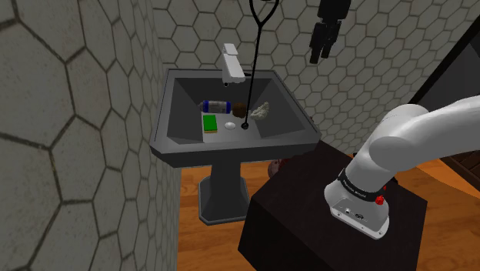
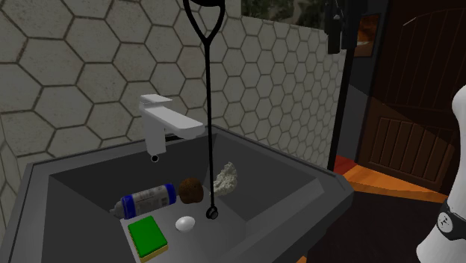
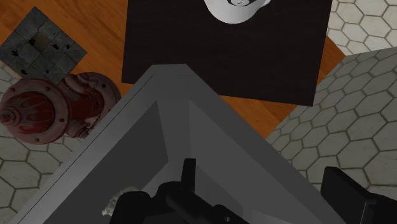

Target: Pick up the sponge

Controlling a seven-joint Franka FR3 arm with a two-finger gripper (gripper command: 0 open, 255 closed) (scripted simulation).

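Hanging high in the upper right of the shoulder view, the all-black two-finger gripper is well apart from the things below it. In the wrist view its black fingers stand wide apart and clasp no thing.

The flat block-shaped sponge with a green top and a yellow underside lies inside the dark grey square sink on a post. In the shoulder view it is near the middle of the frame. In the second exterior view the sponge is at the lower left of the frame, on the sink floor. A small white egg-shaped thing lies just beside it.

Farther back in the sink lie a white bottle with blue ends on its side, a brown ball and a pale lumpy rock. A boxy white tap stands at the back rim. A thin black cord with a loop at the top hangs down into the sink.

The wrist view also has a red fire hydrant on the floor beside the sink.
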